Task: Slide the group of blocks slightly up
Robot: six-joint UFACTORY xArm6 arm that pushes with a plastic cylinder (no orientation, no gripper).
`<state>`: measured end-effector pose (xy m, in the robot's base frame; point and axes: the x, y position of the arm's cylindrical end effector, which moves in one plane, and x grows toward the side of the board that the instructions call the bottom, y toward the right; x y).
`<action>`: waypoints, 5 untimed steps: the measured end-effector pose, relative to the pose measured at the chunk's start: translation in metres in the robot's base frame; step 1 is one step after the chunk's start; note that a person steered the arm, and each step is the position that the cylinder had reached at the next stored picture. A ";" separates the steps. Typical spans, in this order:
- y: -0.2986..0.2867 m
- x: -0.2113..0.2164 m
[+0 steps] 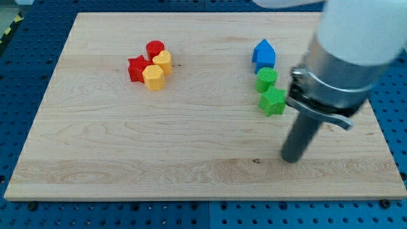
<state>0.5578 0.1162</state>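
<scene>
A tight group of blocks sits at the view's upper left: a red star (135,68), a red cylinder (155,48), a yellow heart (163,61) and a yellow hexagon (153,77), all touching. At the upper right stand a blue triangle, a blue cube, a green cylinder (266,79) and a green star (273,101) in a column. My tip (291,158) rests on the board at the lower right, below and right of the green star, far from the red and yellow group.
The wooden board (191,159) lies on a blue perforated table. The arm's white and grey body (346,57) covers the board's upper right corner.
</scene>
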 end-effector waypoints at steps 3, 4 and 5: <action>-0.200 -0.098; -0.211 -0.109; -0.233 -0.129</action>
<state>0.4291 -0.1169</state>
